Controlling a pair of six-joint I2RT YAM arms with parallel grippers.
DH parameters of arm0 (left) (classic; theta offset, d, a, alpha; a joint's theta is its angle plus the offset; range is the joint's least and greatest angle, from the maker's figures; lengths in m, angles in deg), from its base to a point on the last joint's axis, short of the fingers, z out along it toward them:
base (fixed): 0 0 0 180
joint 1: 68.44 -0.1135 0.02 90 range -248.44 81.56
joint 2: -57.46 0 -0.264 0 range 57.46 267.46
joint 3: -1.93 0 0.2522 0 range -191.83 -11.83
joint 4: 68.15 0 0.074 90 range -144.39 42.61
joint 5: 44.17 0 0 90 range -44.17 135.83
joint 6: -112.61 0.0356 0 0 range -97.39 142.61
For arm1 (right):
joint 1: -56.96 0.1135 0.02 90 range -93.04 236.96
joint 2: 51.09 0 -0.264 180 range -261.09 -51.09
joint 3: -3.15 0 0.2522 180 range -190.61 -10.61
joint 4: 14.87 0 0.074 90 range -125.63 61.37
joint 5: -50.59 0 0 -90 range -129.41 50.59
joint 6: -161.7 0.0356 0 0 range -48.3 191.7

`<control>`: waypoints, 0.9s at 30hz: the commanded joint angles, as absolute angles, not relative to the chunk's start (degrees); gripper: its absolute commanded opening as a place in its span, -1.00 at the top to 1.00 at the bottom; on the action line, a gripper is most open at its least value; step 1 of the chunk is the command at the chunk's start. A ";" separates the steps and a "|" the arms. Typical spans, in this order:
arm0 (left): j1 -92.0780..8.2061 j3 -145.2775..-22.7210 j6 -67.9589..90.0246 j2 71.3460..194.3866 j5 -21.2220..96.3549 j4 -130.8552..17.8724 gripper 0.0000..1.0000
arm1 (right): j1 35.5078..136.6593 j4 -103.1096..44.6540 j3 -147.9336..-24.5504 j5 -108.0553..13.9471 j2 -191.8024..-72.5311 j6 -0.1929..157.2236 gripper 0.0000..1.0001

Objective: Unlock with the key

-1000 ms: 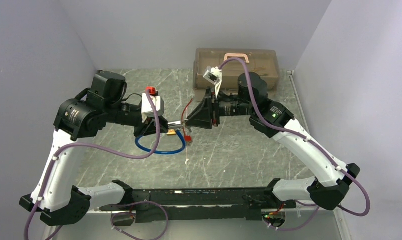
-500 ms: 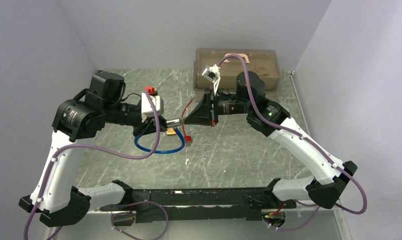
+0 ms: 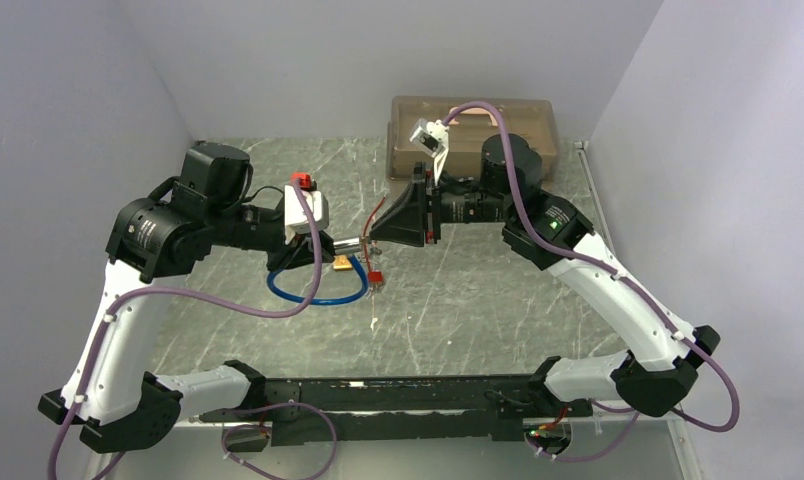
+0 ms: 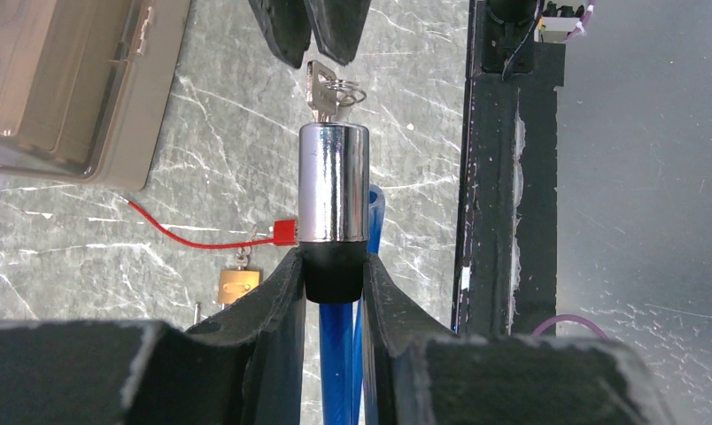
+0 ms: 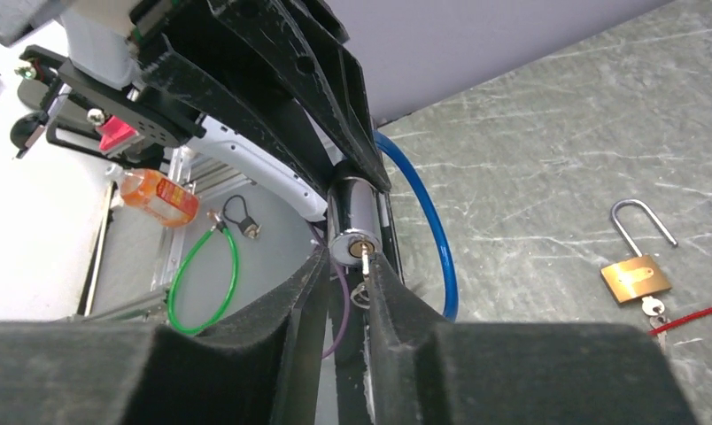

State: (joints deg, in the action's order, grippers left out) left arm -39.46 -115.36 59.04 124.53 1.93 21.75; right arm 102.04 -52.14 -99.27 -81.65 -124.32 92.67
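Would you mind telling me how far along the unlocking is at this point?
Done: the key sits in the lock cylinder, which the left gripper clamps by its black end. In hand: the right gripper has its fingers at the key head; whether they grip it is unclear. Left: turning the key and freeing the blue cable.
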 commanded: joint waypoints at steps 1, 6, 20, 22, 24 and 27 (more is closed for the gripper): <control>-39.26 -116.84 59.53 123.69 -0.11 19.15 1.00 | 102.18 -52.20 -102.19 -80.14 -123.64 91.03 0.56; -39.27 -117.11 59.27 123.73 -0.23 19.17 1.00 | 102.14 -52.64 -102.02 -81.85 -124.77 91.05 0.58; -39.26 -117.41 59.09 123.73 -0.58 19.05 1.00 | 102.30 -51.86 -100.61 -84.78 -125.43 91.37 0.69; -39.27 -117.47 59.05 123.80 -0.51 19.02 1.00 | 102.30 -51.57 -100.21 -85.35 -125.41 91.84 0.76; -39.26 -117.58 59.01 123.87 -0.64 19.04 1.00 | 102.30 -51.40 -99.98 -85.64 -125.55 92.00 0.77; -39.26 -117.73 58.92 123.90 -0.84 18.96 1.00 | 102.48 -51.23 -99.56 -85.80 -125.63 91.94 0.71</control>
State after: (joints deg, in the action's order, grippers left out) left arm -39.46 -115.36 59.02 124.53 1.67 21.75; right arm 102.06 -53.43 -99.84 -83.58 -125.52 91.58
